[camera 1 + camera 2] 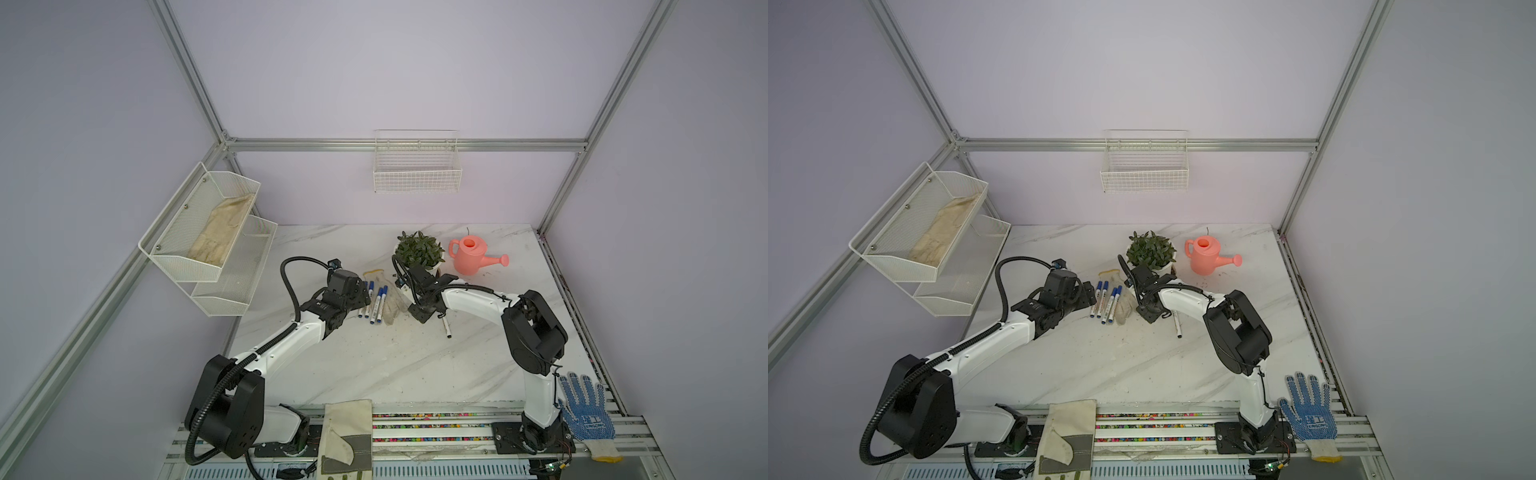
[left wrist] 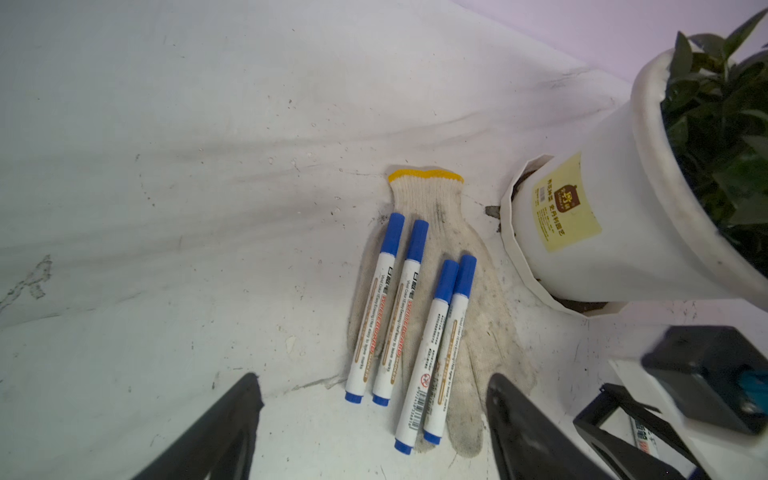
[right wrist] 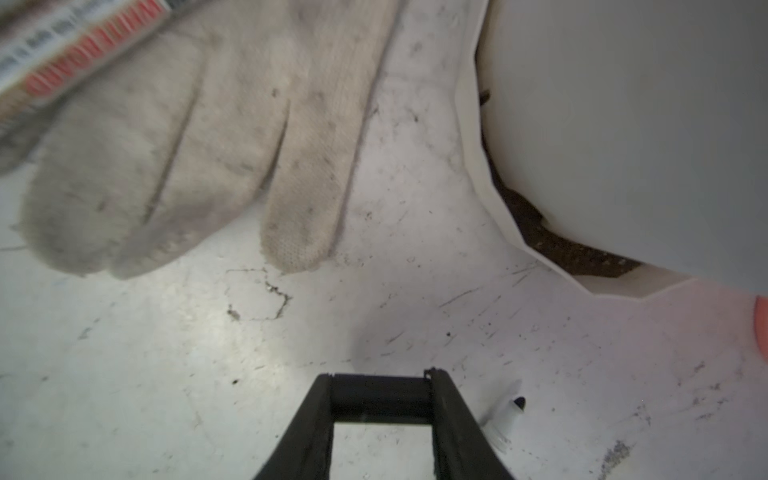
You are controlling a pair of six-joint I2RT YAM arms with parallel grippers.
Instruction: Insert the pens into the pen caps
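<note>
While the left claw (image 2: 374, 380) gapes, the right claw (image 3: 380, 374) pinches the black cap (image 3: 380, 399) crosswise to the uncapped pen (image 3: 505, 419).

Four capped pens (image 2: 426, 353) are laid on a glove (image 2: 419, 195) at the left gripper's (image 2: 372, 380) twelve o'clock. A plant pot (image 2: 602, 232) is seen at two.

**Plastic, cloth and scuffed marble finish**

A scuffed, faintly glossy marble-patterned tabletop (image 2: 166, 124) is shown. A rough, soiled knitted cloth glove (image 2: 428, 199) is seen, as are smooth white plastic pens (image 2: 372, 316) with blue plastic pen caps (image 2: 392, 232). A black plastic pen cap (image 3: 380, 399) appears matt.
</note>
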